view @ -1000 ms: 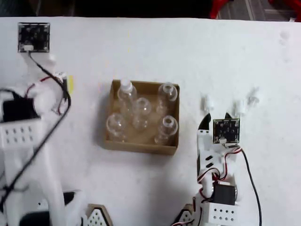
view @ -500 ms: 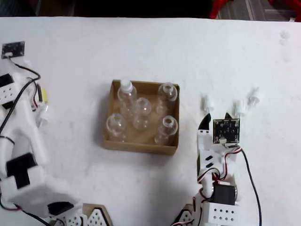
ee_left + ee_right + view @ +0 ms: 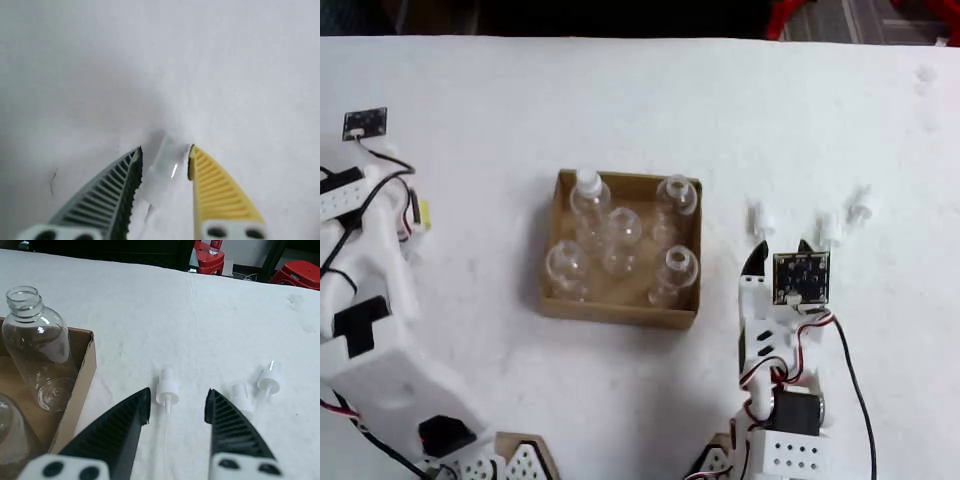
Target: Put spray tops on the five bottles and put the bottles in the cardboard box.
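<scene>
Left wrist view — left end effector (image 3: 165, 150) low over table (image 3: 250, 60), open around a spray top (image 3: 161, 175)

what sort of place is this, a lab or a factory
Most likely a robotics lab or workshop bench, not a factory: small arms on a white-covered table, a cardboard box of clear bottles with loose spray tops beside it, red stools behind.

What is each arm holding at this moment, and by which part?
The left jaws are open around a white spray top and hold nothing yet. The right jaws are open and hold nothing.
</scene>
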You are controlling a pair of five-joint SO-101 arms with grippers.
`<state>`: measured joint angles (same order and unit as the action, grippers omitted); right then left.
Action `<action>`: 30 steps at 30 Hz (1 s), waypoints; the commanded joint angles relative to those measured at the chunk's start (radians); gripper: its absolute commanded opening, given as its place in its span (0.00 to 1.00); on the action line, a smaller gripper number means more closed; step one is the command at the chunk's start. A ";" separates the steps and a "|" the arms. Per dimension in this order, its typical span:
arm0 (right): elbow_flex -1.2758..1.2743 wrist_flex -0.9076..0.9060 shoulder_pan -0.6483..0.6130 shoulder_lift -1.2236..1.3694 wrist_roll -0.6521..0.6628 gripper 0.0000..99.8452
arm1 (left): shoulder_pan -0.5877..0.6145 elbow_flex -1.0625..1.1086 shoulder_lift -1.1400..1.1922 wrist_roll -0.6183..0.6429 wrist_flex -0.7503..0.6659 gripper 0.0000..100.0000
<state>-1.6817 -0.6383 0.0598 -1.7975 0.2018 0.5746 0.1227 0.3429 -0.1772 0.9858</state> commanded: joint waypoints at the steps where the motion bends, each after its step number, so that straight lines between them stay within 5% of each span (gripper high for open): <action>1: -0.009 -0.001 -0.002 -0.004 0.012 0.16 | -0.016 -0.049 0.021 -0.009 -0.038 0.15; 24: -0.009 -0.001 -0.001 -0.004 0.012 0.16 | -0.068 -0.038 0.048 -0.060 -0.029 0.14; 30: -0.009 -0.001 -0.001 -0.004 0.012 0.16 | -0.065 -0.048 0.084 -0.080 -0.011 0.03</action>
<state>-1.6817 -0.6383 0.0598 -1.7975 0.2018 0.5194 0.1227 0.4289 -0.2309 0.9643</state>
